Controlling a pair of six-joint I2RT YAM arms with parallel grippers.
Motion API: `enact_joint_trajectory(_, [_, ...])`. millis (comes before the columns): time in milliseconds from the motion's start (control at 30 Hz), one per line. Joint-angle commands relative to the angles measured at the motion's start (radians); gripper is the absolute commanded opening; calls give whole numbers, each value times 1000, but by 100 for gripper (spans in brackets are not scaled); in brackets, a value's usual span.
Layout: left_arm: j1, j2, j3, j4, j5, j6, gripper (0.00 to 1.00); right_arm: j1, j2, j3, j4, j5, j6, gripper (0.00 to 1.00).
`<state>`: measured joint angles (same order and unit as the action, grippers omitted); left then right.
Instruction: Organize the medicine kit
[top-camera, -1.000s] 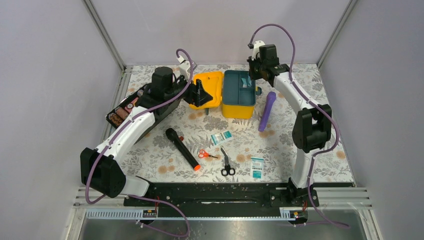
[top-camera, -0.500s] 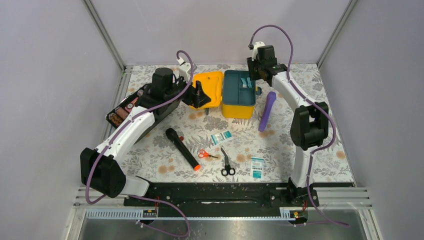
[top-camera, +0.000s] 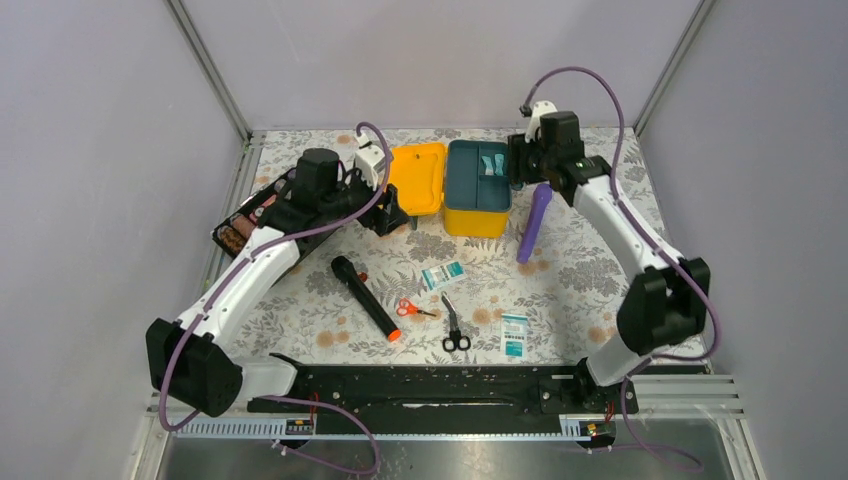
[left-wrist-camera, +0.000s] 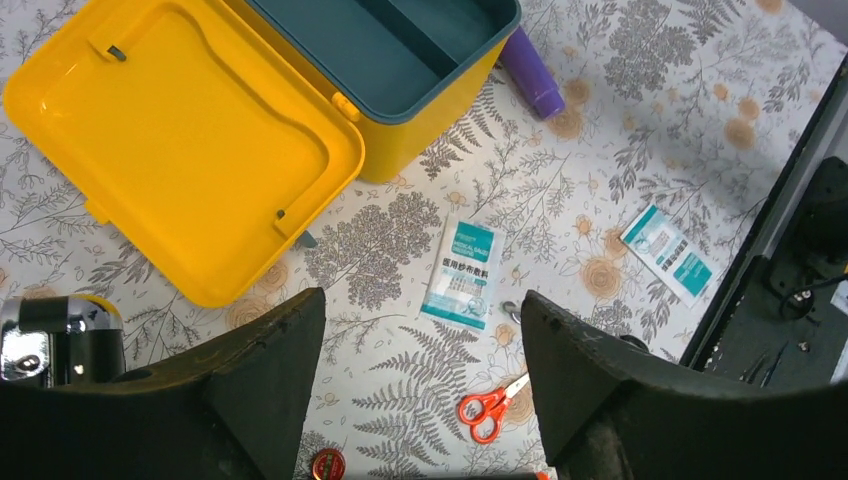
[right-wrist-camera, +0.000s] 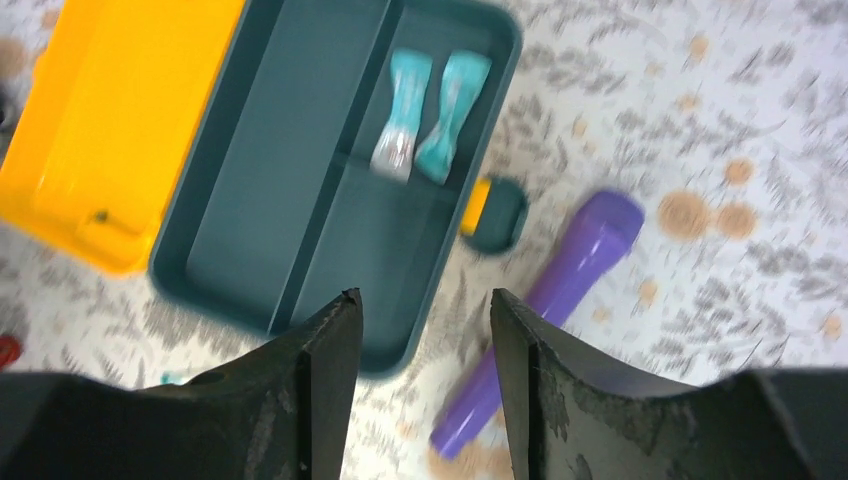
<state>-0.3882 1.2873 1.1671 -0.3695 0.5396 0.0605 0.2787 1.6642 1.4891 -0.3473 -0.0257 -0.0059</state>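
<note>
Along the lower middle of the overhead frame, nearest the arm bases, lie a teal-and-white sachet (top-camera: 514, 334), black scissors (top-camera: 455, 328), small orange-handled scissors (top-camera: 410, 309) and a black torch (top-camera: 365, 297) with an orange end. A second sachet (top-camera: 442, 275) lies just beyond them, at centre frame. Farther up, a black tray of rolls (top-camera: 245, 225) sits at the left, and a purple cylinder (top-camera: 534, 222) lies right of centre, near the medicine kit (top-camera: 476, 222). The kit stands at upper centre with its yellow lid (top-camera: 418, 178) folded open to the left. Two teal packets (right-wrist-camera: 452, 112) lie side by side in a far compartment of its teal insert. The left gripper (top-camera: 393, 212) hovers at the lid's near edge, jaws wide, holding nothing. The right gripper (top-camera: 520, 168) hangs at the kit's right side, jaws parted, nothing between them.
</note>
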Motion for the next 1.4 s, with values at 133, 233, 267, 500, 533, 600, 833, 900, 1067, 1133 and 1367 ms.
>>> enact_joint_trajectory(133, [-31,-35,-41,-105,59,249,69,1,-250,-315,-88,-168,73,60])
enact_joint_trajectory(233, [-76,-14,-46,-177,58,365,67,0,-316,-437,-94,-200,78,62])
enact_joint_trajectory(267, [-94,-6,-48,-211,53,405,67,1,-333,-484,-91,-206,89,62])
enact_joint_trajectory(500, [-200,126,-31,-341,-213,513,64,1,-410,-576,-76,-228,93,63])
enact_joint_trajectory(533, [-210,160,-17,-353,-269,506,62,1,-413,-578,-70,-228,92,63])
enact_joint_trajectory(600, [-219,230,6,-349,-380,462,59,1,-416,-581,-62,-235,94,63])
enact_joint_trajectory(833, [-235,429,100,-393,-619,369,57,1,-428,-588,-52,-240,96,63])
enact_joint_trajectory(900, [-242,464,106,-395,-667,362,56,1,-435,-593,-49,-238,96,63])
enact_joint_trajectory(1067, [-250,542,121,-416,-781,334,53,1,-453,-608,-41,-228,95,63])
enact_joint_trajectory(1133, [-248,566,121,-430,-802,323,50,1,-454,-611,-42,-227,93,64])
enact_joint_trajectory(1367, [-241,614,123,-500,-806,313,47,1,-451,-612,-41,-227,95,63])
